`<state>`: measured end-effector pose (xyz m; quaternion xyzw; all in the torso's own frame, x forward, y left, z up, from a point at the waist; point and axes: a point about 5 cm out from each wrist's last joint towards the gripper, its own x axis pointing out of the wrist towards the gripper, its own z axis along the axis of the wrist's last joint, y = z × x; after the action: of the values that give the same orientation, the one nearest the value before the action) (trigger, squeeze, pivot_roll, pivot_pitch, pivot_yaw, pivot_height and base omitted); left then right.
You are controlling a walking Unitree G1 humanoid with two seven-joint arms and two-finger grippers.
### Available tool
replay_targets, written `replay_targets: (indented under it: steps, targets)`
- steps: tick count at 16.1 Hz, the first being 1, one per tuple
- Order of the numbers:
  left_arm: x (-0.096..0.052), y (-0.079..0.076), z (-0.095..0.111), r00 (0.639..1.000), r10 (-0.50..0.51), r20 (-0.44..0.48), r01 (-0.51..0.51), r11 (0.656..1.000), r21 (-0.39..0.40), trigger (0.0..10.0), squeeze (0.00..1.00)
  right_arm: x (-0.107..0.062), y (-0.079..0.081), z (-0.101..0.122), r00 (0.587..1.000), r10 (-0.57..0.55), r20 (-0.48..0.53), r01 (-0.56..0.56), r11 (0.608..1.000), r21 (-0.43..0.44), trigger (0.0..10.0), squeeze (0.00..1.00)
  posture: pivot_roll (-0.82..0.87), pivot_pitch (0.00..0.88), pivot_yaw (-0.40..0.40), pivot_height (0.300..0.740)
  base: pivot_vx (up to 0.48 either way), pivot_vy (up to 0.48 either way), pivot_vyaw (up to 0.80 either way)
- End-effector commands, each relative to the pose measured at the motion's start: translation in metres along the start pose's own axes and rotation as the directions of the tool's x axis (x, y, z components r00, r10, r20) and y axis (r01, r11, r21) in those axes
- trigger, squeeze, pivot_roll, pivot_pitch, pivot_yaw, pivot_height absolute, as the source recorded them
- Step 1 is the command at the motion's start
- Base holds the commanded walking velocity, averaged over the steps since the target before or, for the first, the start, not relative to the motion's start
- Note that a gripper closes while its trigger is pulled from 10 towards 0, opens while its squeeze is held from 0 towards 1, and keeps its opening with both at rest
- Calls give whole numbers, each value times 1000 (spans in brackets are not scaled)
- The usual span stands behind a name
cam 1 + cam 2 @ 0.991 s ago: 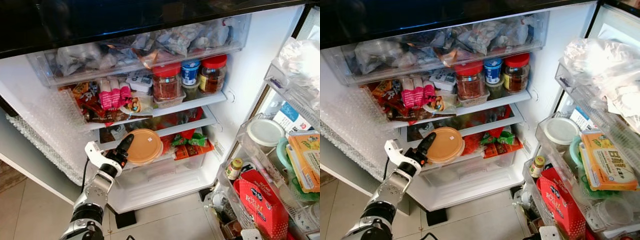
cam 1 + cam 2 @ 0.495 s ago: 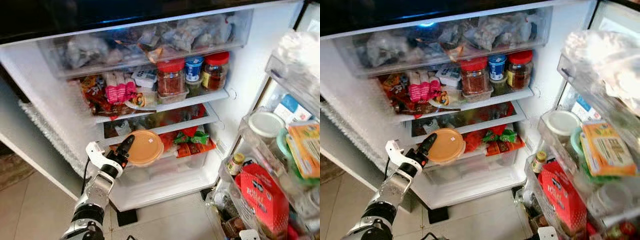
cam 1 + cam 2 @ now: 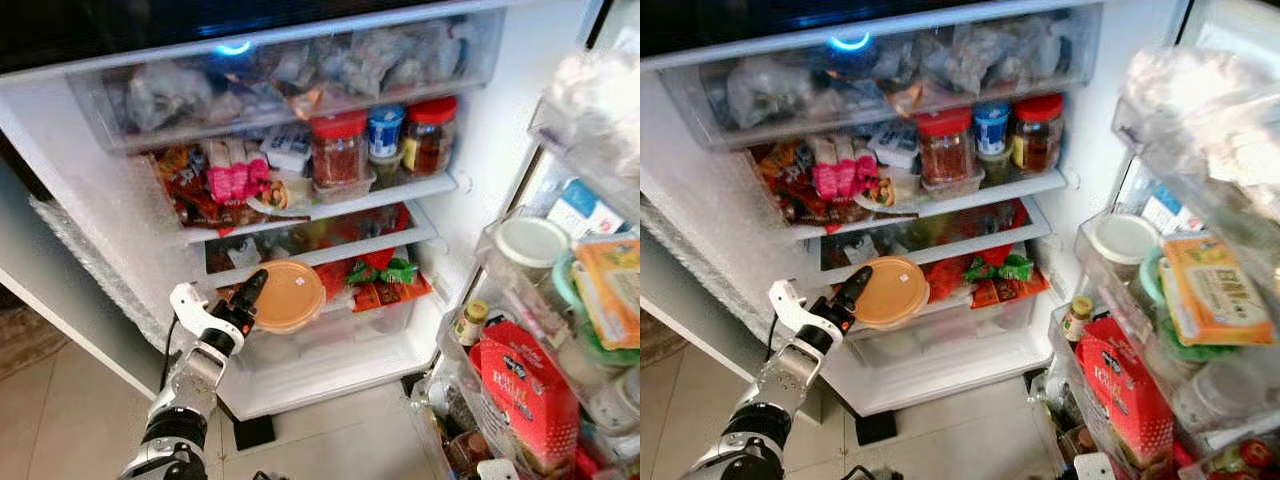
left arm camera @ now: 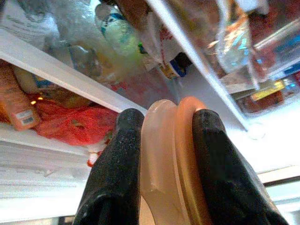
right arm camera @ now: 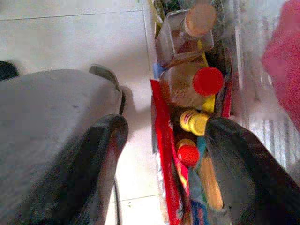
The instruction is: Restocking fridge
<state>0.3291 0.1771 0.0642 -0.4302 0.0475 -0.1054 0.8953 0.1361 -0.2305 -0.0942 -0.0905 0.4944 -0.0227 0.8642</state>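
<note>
Fridge (image 3: pixel 520 130) is open, door swung to the right. Left gripper (image 3: pixel 252 292) is raised to the front edge of the lower shelf (image 3: pixel 330 250), left of centre. A round orange-lidded container (image 3: pixel 290 295) is clamped edge-on between its two black fingers (image 4: pixel 119 159); in the left wrist view the lid and tub rim are seen squeezed between both pads. The container is held just in front of the clear drawer (image 3: pixel 330 335), at the drawer's top edge, lid facing up and outward. Whether it is resting on the drawer edge cannot be told.

Middle shelf (image 3: pixel 395 195): red-lidded jar (image 3: pixel 338 152) near the centre, blue-lidded tub (image 3: pixel 385 130) just beside it, second red-lidded jar (image 3: pixel 430 135) at the right end. Pink packets (image 3: pixel 232 180) and snack wrappers are piled at the left end. Top drawer (image 3: pixel 300 75) is packed with bagged items. Red and green packets (image 3: pixel 385 280) lie on the drawer top, right of the container.

Door racks (image 3: pixel 500 290): white-lidded tub (image 3: pixel 530 242), small yellow-capped bottle (image 3: pixel 468 325), red carton (image 3: pixel 525 385), yellow box (image 3: pixel 610 300).

Right gripper (image 5: pixel 164 164) is hung low over the bottom door rack, fingers spread apart, nothing held. Below it red-capped bottles (image 5: pixel 206 80) and yellow-capped bottles (image 5: pixel 194 121) are seen, tiled floor (image 5: pixel 70 37) alongside.
</note>
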Motion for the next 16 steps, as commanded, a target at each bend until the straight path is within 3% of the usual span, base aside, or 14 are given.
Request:
replay_targets:
  steps: [1, 16]
  targets:
    - [-1, 2, 0, 1000, 12, -20, -12, 999, 34, 10000, 0, -1, 2, -6, 1000, 7, -16, -7, 1000, -20, 10000, 0, -76, 51, 70, 643, 0, 0, 0]
    - [6, -5, 7, 1000, 16, 8, -16, 996, 92, 10000, 0, -1, 1, -4, 1000, 2, -9, -2, 1000, -9, 10000, 0, -76, 61, 61, 643, 0, 0, 0]
